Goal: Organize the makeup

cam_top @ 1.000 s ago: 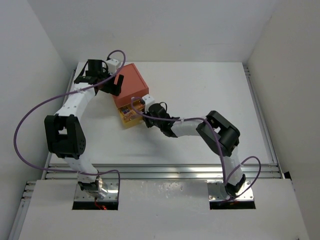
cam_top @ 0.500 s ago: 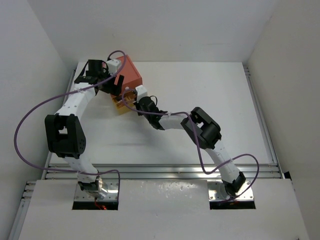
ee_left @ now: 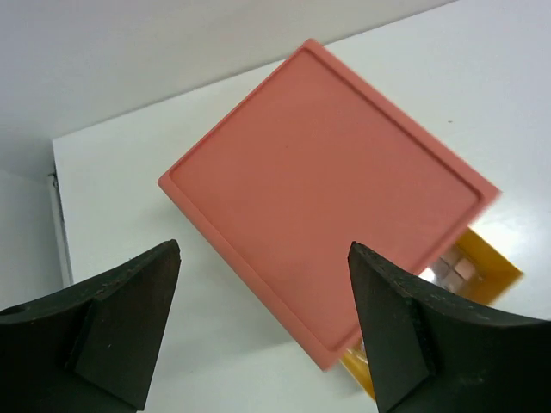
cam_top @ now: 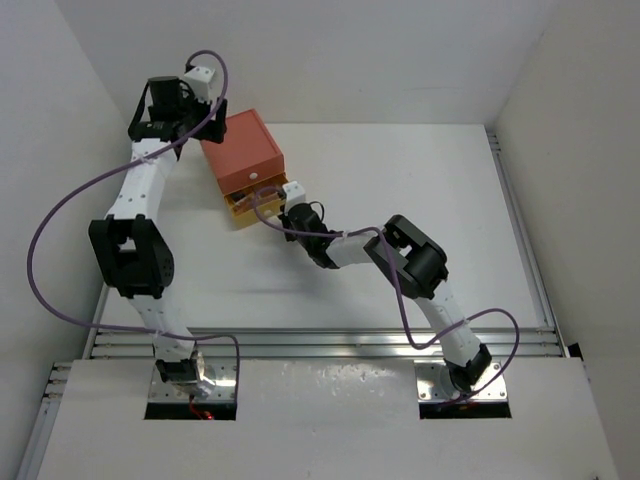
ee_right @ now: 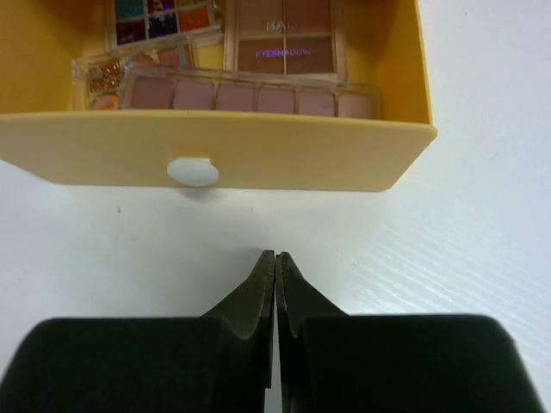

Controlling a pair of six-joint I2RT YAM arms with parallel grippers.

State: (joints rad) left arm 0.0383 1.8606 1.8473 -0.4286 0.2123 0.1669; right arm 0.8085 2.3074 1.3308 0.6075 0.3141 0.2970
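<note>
Looking through the left wrist camera: left pincer (ee_left: 263, 249) hanging above the pink box (ee_left: 318, 189), fingers spread wide apart, nothing between them. Can't tell for sure, but looks clear of the lid. Peeking out at the lower right of that frame, the yellow drawer (ee_left: 486, 271), sticking partway out from under the box.

Switching to the right wrist view: right pincer (ee_right: 275, 255) at bottom centre, tips pressed together on nothing at all, low over the white table (ee_right: 448, 249), just short of the drawer front and a bit right of its little white knob (ee_right: 193, 170).

Makeup sitting inside the drawer along the top of that frame: long pink palette (ee_right: 250, 96) right behind the front wall, brown eyeshadow palette (ee_right: 284, 34) further back, multicoloured palette (ee_right: 159, 17) at upper left.
</note>
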